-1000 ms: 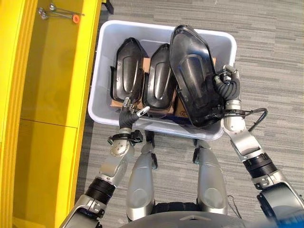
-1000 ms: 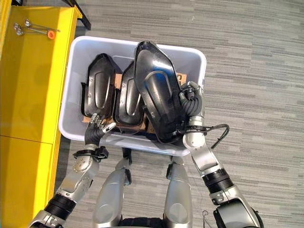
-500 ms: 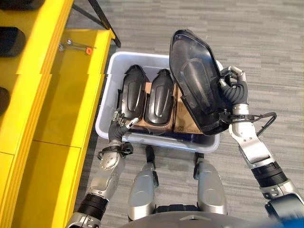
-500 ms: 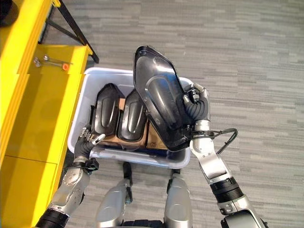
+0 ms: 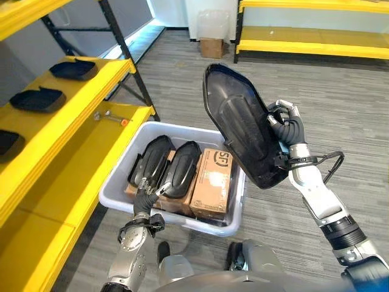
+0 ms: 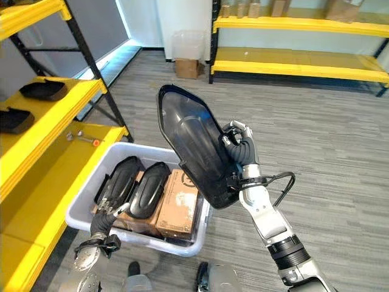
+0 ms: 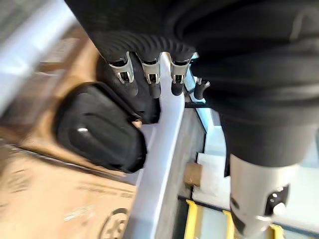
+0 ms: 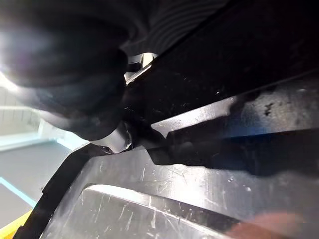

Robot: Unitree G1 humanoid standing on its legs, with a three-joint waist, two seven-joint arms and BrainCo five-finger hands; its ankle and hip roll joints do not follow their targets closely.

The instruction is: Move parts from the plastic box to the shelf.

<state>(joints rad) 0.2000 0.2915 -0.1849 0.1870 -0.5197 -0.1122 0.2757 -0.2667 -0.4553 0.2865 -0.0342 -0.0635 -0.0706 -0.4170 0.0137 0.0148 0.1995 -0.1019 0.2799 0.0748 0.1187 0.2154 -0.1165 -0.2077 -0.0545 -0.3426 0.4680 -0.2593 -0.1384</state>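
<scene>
Right hand (image 5: 285,125) is clamped on the edge of a large black plastic part (image 5: 240,125), held upright in the air above the right end of the grey plastic box (image 5: 115,182). Two more black parts (image 5: 164,167) lie side by side in the box next to a cardboard carton (image 5: 211,182). Left hand (image 5: 148,190) sits at the box's near rim, fingers relaxed, holding nothing. Yellow shelf (image 5: 67,115) on the left already carries black parts (image 5: 37,99).
</scene>
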